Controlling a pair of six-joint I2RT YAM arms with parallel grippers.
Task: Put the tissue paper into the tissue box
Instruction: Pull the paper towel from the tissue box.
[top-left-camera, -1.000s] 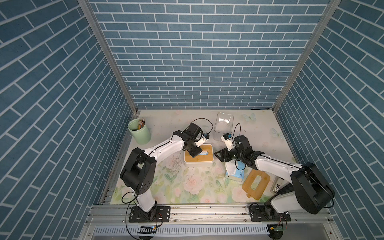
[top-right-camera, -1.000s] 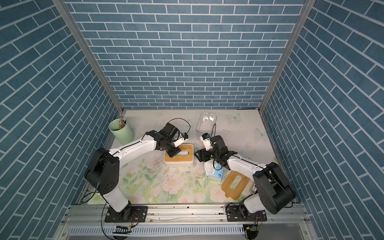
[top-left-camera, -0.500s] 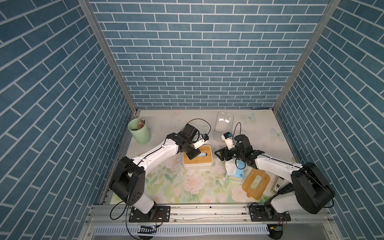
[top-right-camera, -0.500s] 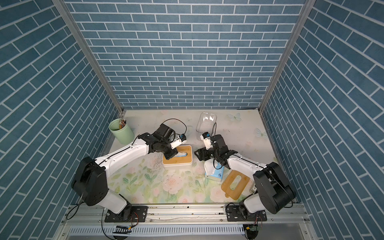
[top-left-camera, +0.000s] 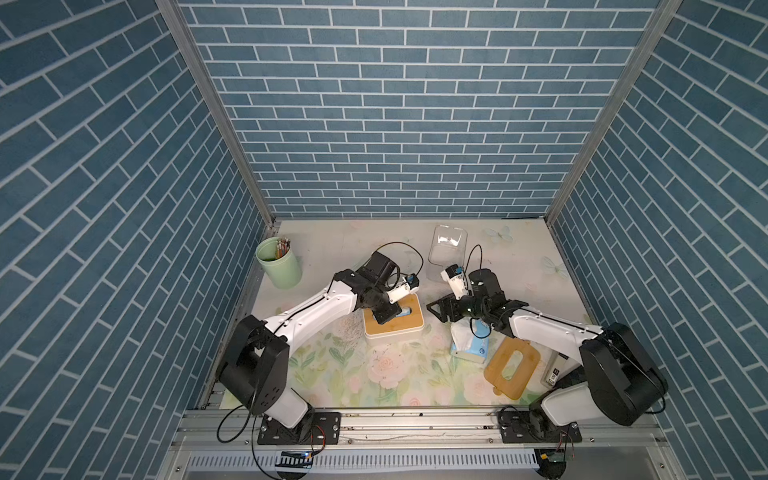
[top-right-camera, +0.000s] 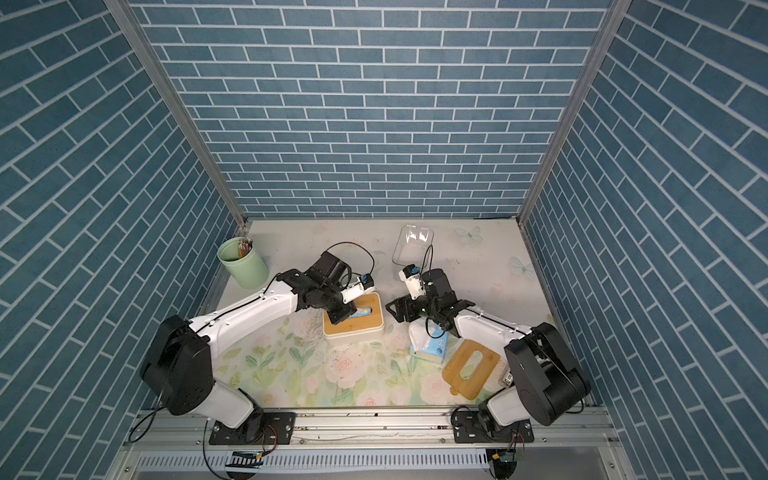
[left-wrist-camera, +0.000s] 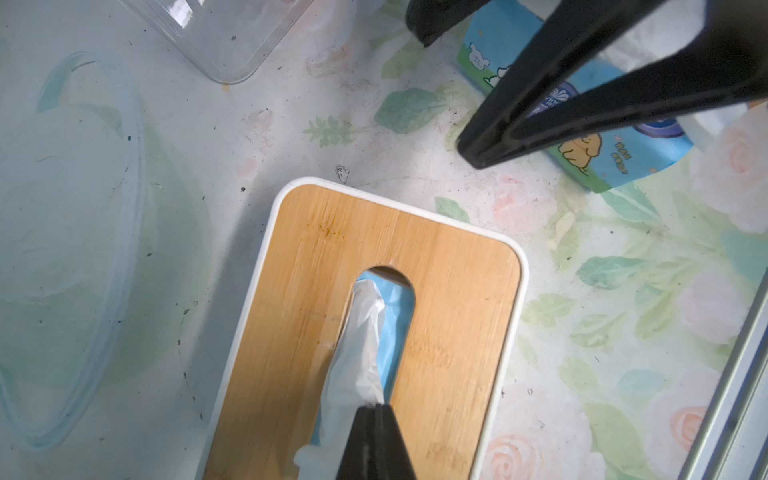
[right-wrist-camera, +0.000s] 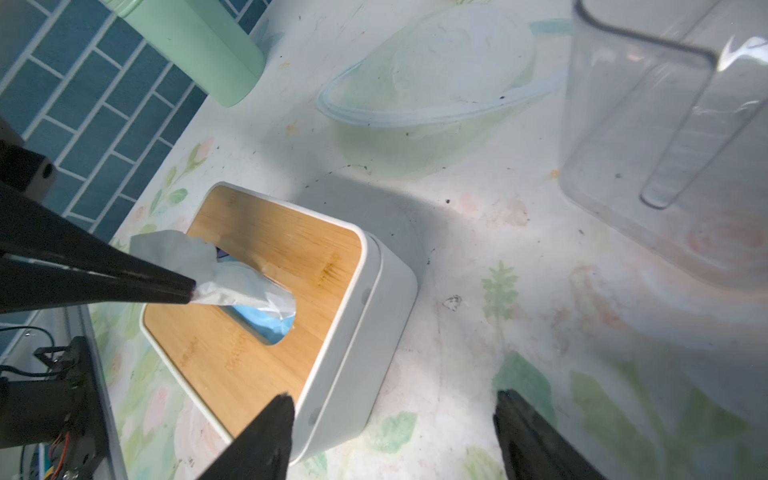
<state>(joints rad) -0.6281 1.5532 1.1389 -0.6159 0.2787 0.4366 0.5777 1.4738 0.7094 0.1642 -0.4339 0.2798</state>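
Observation:
The tissue box (top-left-camera: 411, 328) (top-right-camera: 365, 328) is white with a bamboo lid and an oval slot, at mid table. A white tissue paper (left-wrist-camera: 359, 353) (right-wrist-camera: 232, 278) sticks out of the slot over a blue pack inside. My left gripper (left-wrist-camera: 376, 409) (top-left-camera: 382, 318) (top-right-camera: 338, 318) is shut on that tissue just above the lid. My right gripper (right-wrist-camera: 395, 399) (top-left-camera: 440, 311) (top-right-camera: 399, 311) stands open beside the box's right end, holding nothing. A second blue tissue pack (top-left-camera: 471, 345) (top-right-camera: 430, 343) (left-wrist-camera: 602, 149) lies on the table under the right arm.
A loose bamboo lid (top-left-camera: 513, 368) (top-right-camera: 471, 363) lies at front right. At the back stands a clear plastic container (top-left-camera: 448, 249) (top-right-camera: 412, 247) (right-wrist-camera: 665, 124), and a clear lid (left-wrist-camera: 70, 249) (right-wrist-camera: 428, 83) lies flat near it. A green pencil cup (top-left-camera: 279, 264) (top-right-camera: 243, 264) is back left.
The left arm's shoulder link has swung toward the front left while its gripper stays shut over the box's slot. The right arm has barely moved.

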